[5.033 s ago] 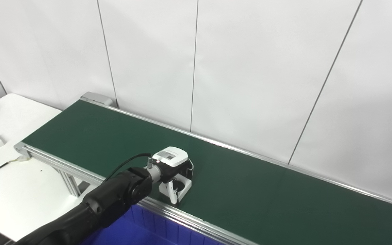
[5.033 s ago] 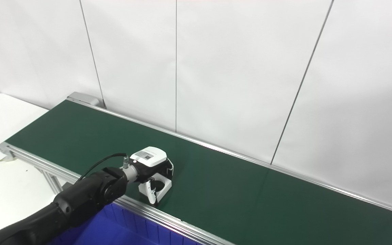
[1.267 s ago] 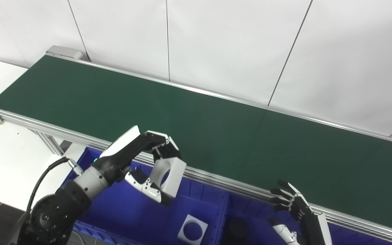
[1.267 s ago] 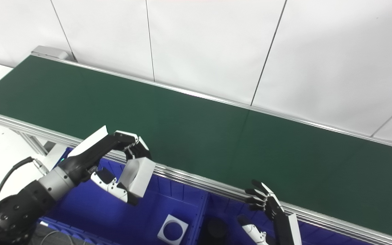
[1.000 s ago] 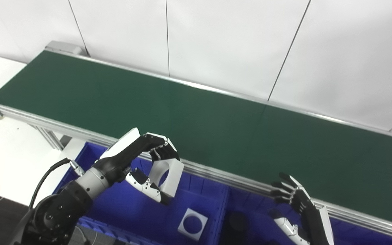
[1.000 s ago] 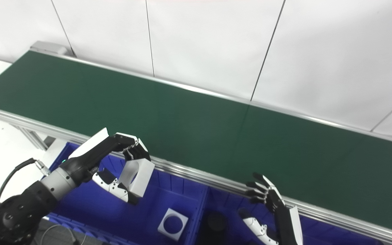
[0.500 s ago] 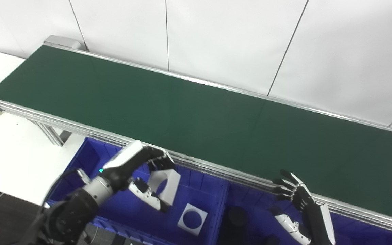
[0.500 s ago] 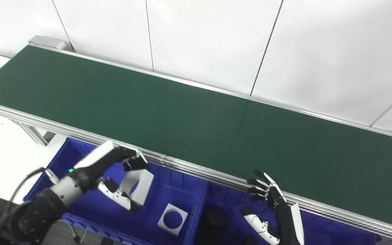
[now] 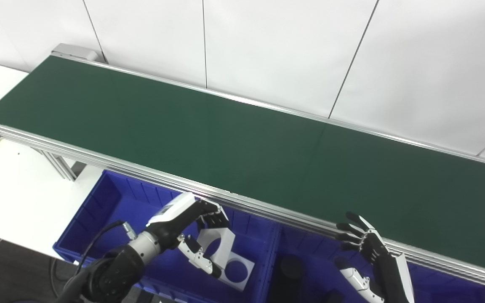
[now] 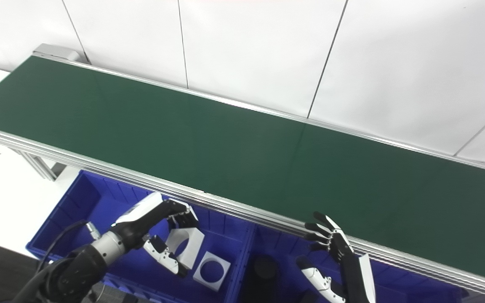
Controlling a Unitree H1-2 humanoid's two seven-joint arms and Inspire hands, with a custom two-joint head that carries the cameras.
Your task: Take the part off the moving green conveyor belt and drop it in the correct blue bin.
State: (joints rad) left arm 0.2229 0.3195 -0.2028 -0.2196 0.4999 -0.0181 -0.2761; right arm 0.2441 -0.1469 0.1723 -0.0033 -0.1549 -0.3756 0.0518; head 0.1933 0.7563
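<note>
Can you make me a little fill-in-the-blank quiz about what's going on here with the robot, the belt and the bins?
1. The left hand holds a white part over the ____ bin.
2. A second white part already lies ____ that bin.
3. The right hand holds nothing, and its fingers are ____.
4. The belt is coloured ____.

Missing words: blue; inside; apart; green

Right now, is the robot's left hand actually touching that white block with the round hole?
Touching. In the left eye view the left hand pinches the white block between fingers on top and thumb below, above the left blue bin.
</note>
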